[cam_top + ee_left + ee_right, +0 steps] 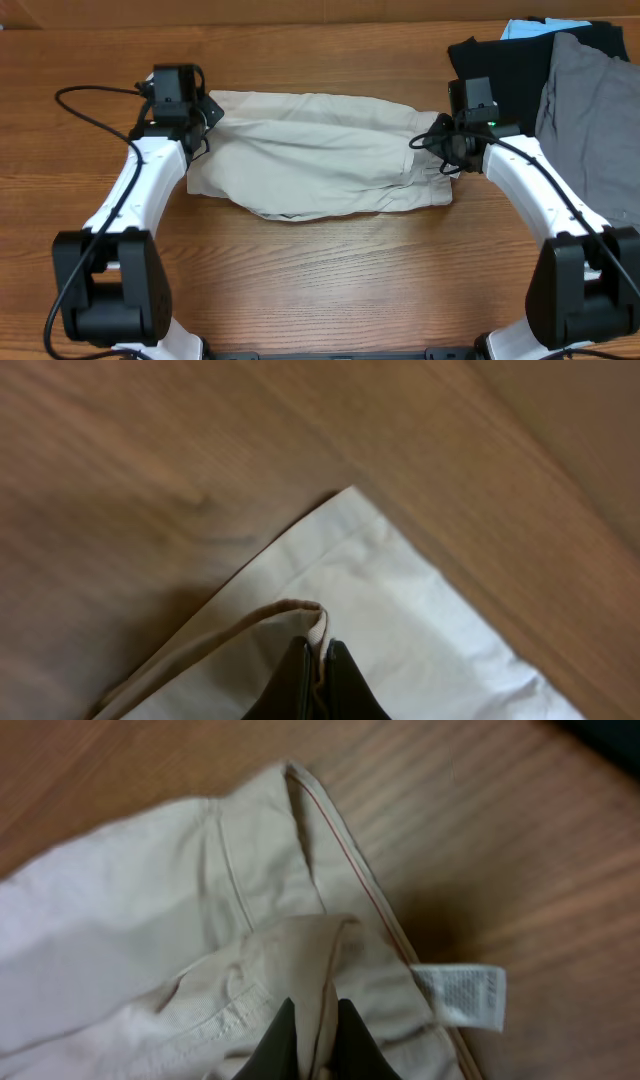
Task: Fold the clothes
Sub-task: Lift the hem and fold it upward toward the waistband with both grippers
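The beige khaki shorts (310, 150) lie spread across the middle of the wooden table, partly folded lengthwise. My left gripper (200, 118) is at their left end, shut on a fabric edge (322, 625) that it pinches between its black fingers (320, 660). My right gripper (440, 140) is at their right end, shut on a fold of the waistband (320, 970) between its fingers (318, 1025). A small white label (462, 993) hangs off the edge next to that grip.
A black garment (510, 60) and grey shorts (590, 90) lie piled at the table's back right corner, close behind my right arm. A bit of light blue cloth (520, 28) shows behind them. Bare wood lies in front of the shorts.
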Controlling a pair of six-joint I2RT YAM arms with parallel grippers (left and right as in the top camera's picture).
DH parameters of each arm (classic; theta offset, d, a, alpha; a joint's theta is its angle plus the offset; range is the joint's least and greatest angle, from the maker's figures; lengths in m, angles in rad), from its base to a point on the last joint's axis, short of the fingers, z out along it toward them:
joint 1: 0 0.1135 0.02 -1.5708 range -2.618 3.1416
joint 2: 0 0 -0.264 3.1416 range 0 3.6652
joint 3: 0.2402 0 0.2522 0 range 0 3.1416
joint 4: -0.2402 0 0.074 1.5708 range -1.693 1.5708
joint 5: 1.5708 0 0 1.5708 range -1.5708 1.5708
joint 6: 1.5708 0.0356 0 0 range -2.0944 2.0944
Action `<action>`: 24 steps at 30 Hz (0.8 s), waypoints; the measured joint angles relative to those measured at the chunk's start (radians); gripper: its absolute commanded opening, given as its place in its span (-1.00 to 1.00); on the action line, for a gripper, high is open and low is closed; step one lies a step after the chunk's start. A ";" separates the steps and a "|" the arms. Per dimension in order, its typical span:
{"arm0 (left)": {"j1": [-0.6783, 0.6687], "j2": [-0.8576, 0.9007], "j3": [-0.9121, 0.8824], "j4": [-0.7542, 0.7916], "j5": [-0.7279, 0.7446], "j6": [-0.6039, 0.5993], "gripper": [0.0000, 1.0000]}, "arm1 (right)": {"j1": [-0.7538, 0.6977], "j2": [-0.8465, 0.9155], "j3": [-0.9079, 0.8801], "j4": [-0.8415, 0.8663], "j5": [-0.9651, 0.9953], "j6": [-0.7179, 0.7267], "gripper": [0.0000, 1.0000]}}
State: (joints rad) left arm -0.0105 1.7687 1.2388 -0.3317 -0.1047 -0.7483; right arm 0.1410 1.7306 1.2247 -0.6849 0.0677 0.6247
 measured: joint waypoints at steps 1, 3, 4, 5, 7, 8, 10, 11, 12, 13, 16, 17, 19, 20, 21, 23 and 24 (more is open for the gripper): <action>-0.004 0.012 0.000 0.023 -0.002 0.000 -0.92 | 0.000 0.010 0.000 0.025 0.000 0.000 -0.92; -0.013 0.041 0.000 0.093 -0.004 0.000 -0.91 | -0.002 0.032 0.000 0.093 0.002 0.000 -0.92; -0.016 0.054 0.000 0.115 -0.004 0.000 -0.88 | -0.002 0.042 0.000 0.118 0.004 0.000 -0.91; -0.020 0.066 0.000 0.138 -0.005 0.000 -0.82 | -0.002 0.051 0.000 0.145 0.006 -0.001 -0.88; -0.025 0.090 0.000 0.174 -0.004 0.000 -0.40 | -0.003 0.067 0.000 0.193 0.010 0.000 -0.21; -0.027 0.101 0.000 0.191 -0.005 0.000 -0.02 | -0.003 0.075 0.000 0.216 0.012 -0.001 0.57; -0.029 0.123 0.000 0.214 -0.008 0.007 1.00 | -0.004 0.079 0.000 0.247 0.019 0.002 1.00; -0.029 0.132 0.000 0.221 -0.010 0.010 1.00 | -0.005 0.079 0.000 0.256 0.024 0.000 1.00; -0.029 0.132 0.000 0.220 -0.011 0.016 1.00 | -0.005 0.079 0.000 0.255 0.026 0.000 1.00; -0.029 0.132 0.000 0.220 -0.011 0.022 1.00 | -0.005 0.079 0.000 0.248 0.026 -0.005 1.00; -0.028 0.132 0.014 0.171 0.004 0.056 1.00 | -0.006 0.079 0.002 0.230 0.019 -0.001 1.00; -0.028 0.129 0.021 0.135 0.013 0.069 1.00 | -0.006 0.079 0.005 0.217 0.014 -0.003 1.00; -0.027 0.115 0.038 0.049 0.032 0.085 1.00 | -0.006 0.076 0.017 0.188 0.002 -0.019 1.00; -0.027 0.101 0.048 0.002 0.044 0.102 1.00 | -0.006 0.074 0.025 0.174 -0.007 -0.030 1.00; -0.027 0.086 0.060 -0.040 0.058 0.121 1.00 | -0.007 0.068 0.040 0.155 -0.016 -0.054 1.00; -0.027 0.046 0.090 -0.120 0.087 0.174 1.00 | -0.008 0.051 0.063 0.127 -0.027 -0.097 1.00; -0.027 0.014 0.111 -0.164 0.105 0.216 1.00 | -0.008 0.032 0.078 0.103 -0.033 -0.133 1.00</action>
State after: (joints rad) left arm -0.0380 1.7824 1.3499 -0.4961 0.0002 -0.5323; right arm 0.1329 1.7626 1.3025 -0.5819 0.0349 0.4915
